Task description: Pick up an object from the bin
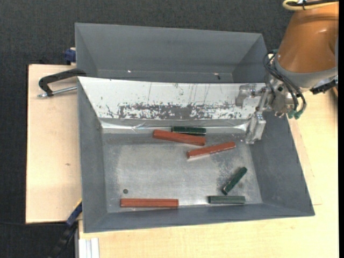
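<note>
My gripper (255, 135) hangs at the bin's right side, near the back right corner of the floor, with its fingers pointing down above the bin floor. Nothing shows between them. Nearest to it lies a red-brown stick (211, 150), slightly tilted, just to the left and below the fingertips. A longer red-brown stick (178, 137) lies further left by the back wall, with a dark green stick (188, 129) right behind it.
A dark green stick (235, 180) lies tilted at the right front. Another dark green stick (226, 200) and a red-brown stick (149, 202) lie along the front wall. The arm's orange cover stands over the right rim.
</note>
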You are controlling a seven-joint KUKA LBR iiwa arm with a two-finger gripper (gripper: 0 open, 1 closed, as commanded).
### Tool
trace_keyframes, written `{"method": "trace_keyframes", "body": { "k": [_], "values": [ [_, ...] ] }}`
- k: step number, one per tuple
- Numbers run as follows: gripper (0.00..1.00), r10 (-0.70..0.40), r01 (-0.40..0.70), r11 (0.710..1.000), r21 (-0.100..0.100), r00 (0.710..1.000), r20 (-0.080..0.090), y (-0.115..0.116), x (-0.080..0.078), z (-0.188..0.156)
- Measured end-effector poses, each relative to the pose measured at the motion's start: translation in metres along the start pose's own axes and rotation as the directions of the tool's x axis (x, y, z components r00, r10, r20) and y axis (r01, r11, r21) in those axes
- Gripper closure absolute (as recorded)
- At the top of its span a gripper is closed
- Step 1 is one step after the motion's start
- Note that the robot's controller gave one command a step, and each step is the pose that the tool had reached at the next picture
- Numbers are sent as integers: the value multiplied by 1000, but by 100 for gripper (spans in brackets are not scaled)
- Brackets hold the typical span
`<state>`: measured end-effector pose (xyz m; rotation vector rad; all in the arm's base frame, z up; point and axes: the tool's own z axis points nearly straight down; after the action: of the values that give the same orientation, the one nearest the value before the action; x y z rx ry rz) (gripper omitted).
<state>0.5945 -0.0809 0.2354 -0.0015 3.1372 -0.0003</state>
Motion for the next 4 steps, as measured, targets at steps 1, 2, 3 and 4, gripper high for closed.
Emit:
{"method": "trace_keyframes", "body": {
  "k": [1,2,3,4],
  "values": [
    [0,0,0,1000,0,1000,0,0,0,0],
    [0,12,-12,1000,0,1000,7,6,3,40],
    [0,17,-17,1000,0,1000,5,9,5,56],
    [0,3,-3,1000,-4,1000,-12,8,13,81]
  ]
}}
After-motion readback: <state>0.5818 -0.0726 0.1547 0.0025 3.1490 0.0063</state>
